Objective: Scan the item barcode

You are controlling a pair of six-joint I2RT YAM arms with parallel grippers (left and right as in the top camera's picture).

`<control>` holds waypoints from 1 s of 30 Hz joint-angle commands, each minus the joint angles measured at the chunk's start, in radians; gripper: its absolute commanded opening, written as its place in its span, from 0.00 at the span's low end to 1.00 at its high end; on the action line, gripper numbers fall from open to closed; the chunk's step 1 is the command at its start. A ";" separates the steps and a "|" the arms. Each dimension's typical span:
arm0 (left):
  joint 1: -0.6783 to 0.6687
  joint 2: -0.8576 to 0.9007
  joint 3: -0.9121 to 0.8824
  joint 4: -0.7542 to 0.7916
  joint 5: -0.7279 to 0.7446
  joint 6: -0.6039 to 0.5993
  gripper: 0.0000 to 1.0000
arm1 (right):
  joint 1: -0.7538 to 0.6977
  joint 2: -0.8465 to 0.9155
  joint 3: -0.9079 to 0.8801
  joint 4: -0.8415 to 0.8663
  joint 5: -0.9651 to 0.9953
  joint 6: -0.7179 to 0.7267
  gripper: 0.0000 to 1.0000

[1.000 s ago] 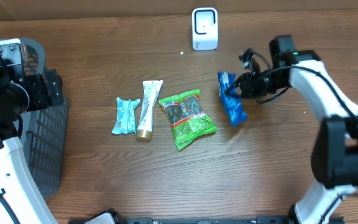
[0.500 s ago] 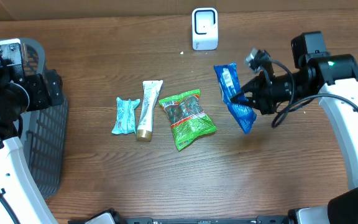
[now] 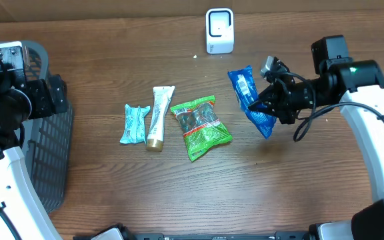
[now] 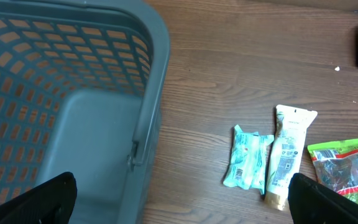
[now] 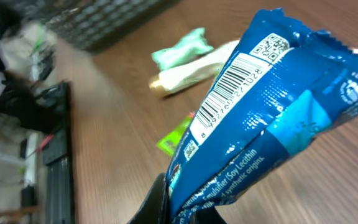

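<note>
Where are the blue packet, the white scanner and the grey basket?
blue packet (image 3: 245, 85), overhead view, on its white label near the top end.
white scanner (image 3: 219, 27), overhead view, on its front face.
grey basket (image 4: 95, 143), left wrist view, on its bare floor.

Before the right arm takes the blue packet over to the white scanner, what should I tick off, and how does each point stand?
1. Grip: the right gripper is shut on the blue packet, pinching it near its lower end. ok.
2. Barcode uncovered: in the right wrist view it is whole and clear of the fingers. ok.
3. Barcode turned toward the scanner: cannot tell.
4. Way to the scanner: only bare table lies between it and the packet. ok.
5. Left gripper out of the way: open, over by the basket. ok.
</note>
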 commanded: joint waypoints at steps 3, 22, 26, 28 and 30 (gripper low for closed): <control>0.003 0.006 0.013 0.001 0.007 0.018 1.00 | 0.000 0.043 -0.141 0.190 0.144 0.372 0.04; 0.003 0.006 0.013 0.001 0.007 0.018 1.00 | -0.003 0.318 -0.257 0.347 0.318 0.543 0.37; 0.003 0.006 0.013 0.001 0.007 0.018 1.00 | -0.024 0.318 -0.218 0.349 0.342 0.612 0.49; 0.003 0.006 0.013 0.001 0.007 0.018 1.00 | -0.046 0.318 -0.180 0.348 0.337 0.633 0.53; 0.003 0.006 0.013 0.001 0.007 0.018 1.00 | -0.072 0.318 -0.141 0.348 0.322 0.633 0.58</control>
